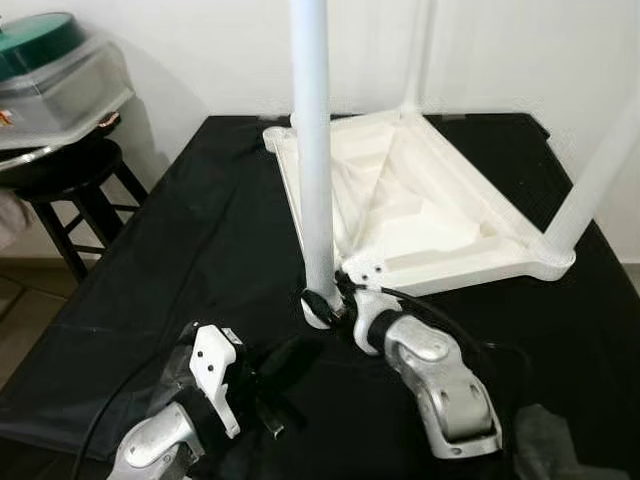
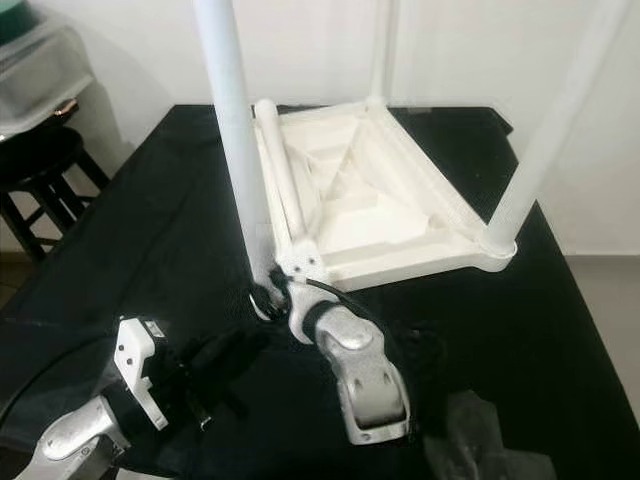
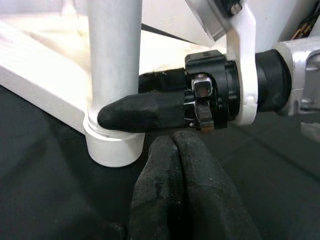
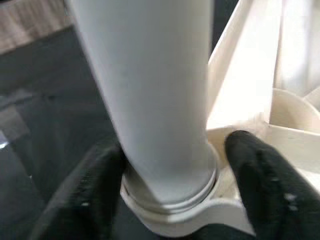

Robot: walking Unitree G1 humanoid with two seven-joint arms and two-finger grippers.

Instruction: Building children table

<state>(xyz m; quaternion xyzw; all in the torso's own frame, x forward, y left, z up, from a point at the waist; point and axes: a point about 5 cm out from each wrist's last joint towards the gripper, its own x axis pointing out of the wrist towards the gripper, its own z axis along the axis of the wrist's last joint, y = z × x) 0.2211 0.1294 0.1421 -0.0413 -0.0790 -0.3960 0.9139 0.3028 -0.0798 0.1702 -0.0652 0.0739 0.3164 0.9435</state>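
A white children's table lies upside down on a black cloth. Three legs stand up from its corners: the near left leg, a far one and a right one. One loose leg lies inside the tabletop. My right gripper is open around the base of the near left leg at its socket, with a finger on each side. Just in front of it, low over the cloth, my left gripper is shut on nothing.
At the far left a black stool carries a clear plastic container with a green lid. A white wall runs behind the table. The cloth's left edge drops toward the floor.
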